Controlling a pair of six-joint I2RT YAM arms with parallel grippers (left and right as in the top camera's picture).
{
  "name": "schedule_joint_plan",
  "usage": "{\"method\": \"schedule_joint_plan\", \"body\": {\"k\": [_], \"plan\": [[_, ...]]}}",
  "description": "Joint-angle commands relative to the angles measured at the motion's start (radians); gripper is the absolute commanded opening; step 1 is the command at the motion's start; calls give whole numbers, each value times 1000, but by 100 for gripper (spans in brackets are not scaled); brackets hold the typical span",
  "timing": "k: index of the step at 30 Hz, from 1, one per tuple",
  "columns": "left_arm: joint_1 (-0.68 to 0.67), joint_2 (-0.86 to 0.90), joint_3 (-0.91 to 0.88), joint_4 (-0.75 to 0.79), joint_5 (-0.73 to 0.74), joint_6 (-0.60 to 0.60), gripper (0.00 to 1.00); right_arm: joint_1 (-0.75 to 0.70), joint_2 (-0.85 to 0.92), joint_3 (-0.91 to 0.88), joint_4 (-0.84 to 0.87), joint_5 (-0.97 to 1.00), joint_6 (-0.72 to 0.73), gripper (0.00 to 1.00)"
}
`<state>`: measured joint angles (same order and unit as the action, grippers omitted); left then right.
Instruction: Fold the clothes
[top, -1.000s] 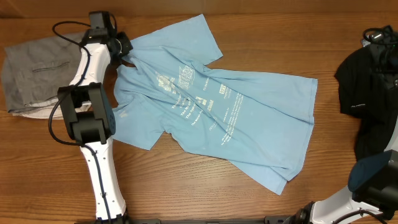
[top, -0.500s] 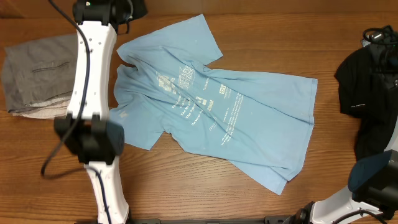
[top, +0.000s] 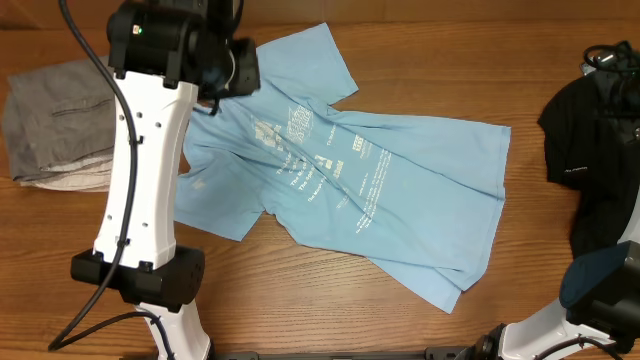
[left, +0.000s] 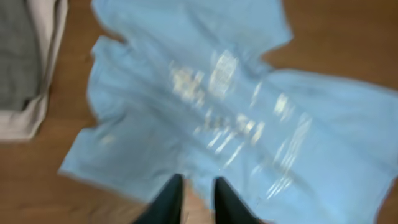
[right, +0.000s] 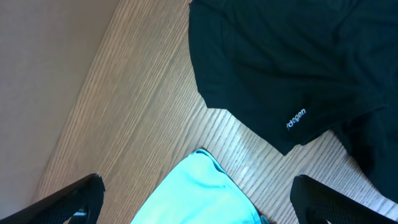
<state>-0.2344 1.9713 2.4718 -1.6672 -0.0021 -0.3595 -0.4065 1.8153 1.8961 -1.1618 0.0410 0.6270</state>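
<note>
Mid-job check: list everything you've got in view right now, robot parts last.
T-shirt: one, light blue, spread across the middle of the table, white print facing up.
Grey garment: one, grey, folded at the left edge.
Pale cloth: one, off-white, showing under the grey garment.
Black garment: one, black, heaped at the right edge.
Table: one, brown wood, under everything.
Left arm: one, white, raised over the shirt's upper left.
Right arm: one, white and dark, lower right corner.
Left claw: one, dark, fingers slightly apart, empty, above the shirt.
Right claw: one, dark, wide open, empty.
</note>
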Motion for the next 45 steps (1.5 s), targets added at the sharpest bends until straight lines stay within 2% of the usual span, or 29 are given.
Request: {"method": "schedule_joint_plan", "body": {"k": [1, 6, 10, 15, 21, 23, 24, 25, 26, 27, 33, 38, 42, 45], "plan": [[-2, 0, -12, -23, -24, 68, 10, -7, -6, 16, 4, 10, -6, 100], [-18, -43, -40, -23, 105, 102, 15, -7, -6, 16, 4, 10, -6, 100], [-29, -120, -106, -23, 103, 102, 16, -7, -6, 16, 4, 10, -6, 100], [-43, -283, -280, -23, 99, 101, 12, -7, -6, 16, 10, -10, 5, 100], [-47, -471, -553, -9, 12, 74, 8, -7, -6, 16, -102, -375, 3, 100], [-47, -517, -641, 24, -8, 64, 9, -7, -6, 16, -144, -444, -61, 100], [-47, -533, -678, 45, -9, 64, 9, -7, -6, 16, -173, -462, -121, 88], [-47, -547, -721, 71, -8, 63, 9, -7, -6, 15, -202, -460, -173, 54], [-47, -556, -760, 96, -8, 60, 9, -7, -6, 15, -238, -460, -195, 15], [-47, -560, -796, 118, -8, 55, 9, -7, -6, 15, -282, -454, -194, 4], [-47, -557, -1010, 285, -3, 36, 10, 21, -7, 7, -533, -411, -239, 4], [-47, -553, -1164, 435, 37, 11, 10, 129, -86, -158, -533, -408, -261, 4], [-47, -552, -1232, 484, 63, 11, 13, 248, -151, -349, -521, -408, -246, 4], [-47, -552, -1262, 502, 52, 12, 12, 331, -206, -536, -466, -374, -154, 4]]}}
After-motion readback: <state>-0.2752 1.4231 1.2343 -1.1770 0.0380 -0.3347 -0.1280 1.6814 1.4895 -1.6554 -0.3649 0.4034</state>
